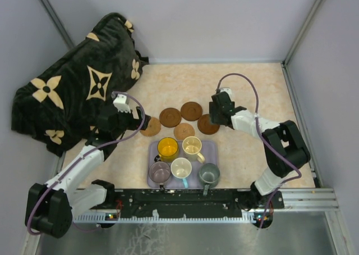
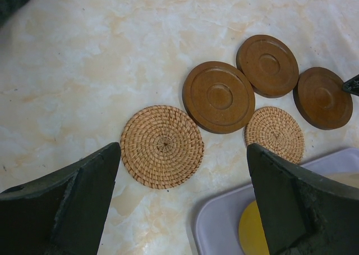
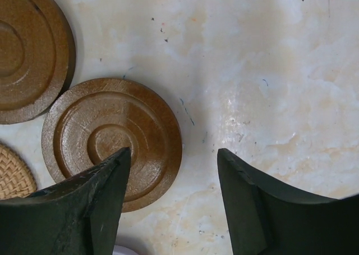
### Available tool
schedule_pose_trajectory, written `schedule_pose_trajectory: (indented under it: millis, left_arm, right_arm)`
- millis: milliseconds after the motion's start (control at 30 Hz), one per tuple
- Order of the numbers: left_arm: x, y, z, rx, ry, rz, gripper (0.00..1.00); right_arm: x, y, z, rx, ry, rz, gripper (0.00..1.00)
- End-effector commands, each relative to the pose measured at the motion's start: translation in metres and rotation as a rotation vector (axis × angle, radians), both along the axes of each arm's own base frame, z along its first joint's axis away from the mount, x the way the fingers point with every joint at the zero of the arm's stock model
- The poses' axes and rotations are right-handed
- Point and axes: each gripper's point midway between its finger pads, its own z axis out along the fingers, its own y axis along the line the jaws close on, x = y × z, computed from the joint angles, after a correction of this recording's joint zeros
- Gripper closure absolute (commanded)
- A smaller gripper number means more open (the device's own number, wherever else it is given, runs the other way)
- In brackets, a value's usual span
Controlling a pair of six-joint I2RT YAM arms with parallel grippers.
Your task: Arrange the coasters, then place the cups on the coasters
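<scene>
Five round coasters [image 1: 170, 117] — three brown wooden discs [image 1: 191, 110], two woven rattan [image 1: 150, 126] — in loose arc beyond lavender rectangular tray [image 1: 212, 146]. Five small handled mugs [image 1: 181, 168] all in tray, none placed. Left gripper [image 2: 184, 148] wide open, empty, over left rattan coaster; right gripper [image 3: 174, 152] part open, empty, over rightmost disc. Cream marbled tabletop [image 1: 252, 86], grey walls [image 1: 224, 19], black flowered blanket [image 1: 78, 92] far left.
</scene>
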Motion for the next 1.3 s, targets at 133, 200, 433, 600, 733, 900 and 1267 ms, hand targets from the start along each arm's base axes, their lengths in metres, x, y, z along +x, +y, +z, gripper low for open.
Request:
schedule_pose_trajectory:
  millis: [133, 200, 433, 600, 733, 900, 1267]
  left_arm:
    - [0.001, -0.002, 0.001, -0.006, -0.006, -0.005, 0.01]
    - [0.001, -0.002, 0.000, -0.008, -0.006, -0.005, 0.01]
    - [0.003, -0.001, 0.000, -0.006, -0.008, 0.001, 0.01]
    - [0.005, -0.002, 0.000, -0.003, -0.005, 0.000, 0.01]
    - [0.006, -0.003, 0.002, -0.003, -0.009, -0.006, 0.00]
    - [0.005, -0.003, 0.001, -0.001, -0.007, -0.006, 0.01]
    - [0.003, 0.000, -0.001, 0.007, -0.002, 0.003, 0.01]
  right_arm:
    - [0.021, 0.019, 0.015, 0.036, -0.066, 0.019, 0.29]
    - [0.019, 0.021, 0.005, 0.023, -0.042, 0.029, 0.28]
    - [0.011, 0.022, -0.012, -0.017, 0.007, 0.037, 0.29]
    - [0.008, 0.014, -0.019, -0.047, 0.031, -0.016, 0.38]
    - [0.003, 0.003, -0.023, -0.088, 0.049, -0.069, 0.45]
    - [0.000, -0.016, -0.026, -0.168, 0.058, -0.128, 0.48]
    - [0.012, -0.077, -0.021, -0.141, 0.055, -0.320, 0.56]
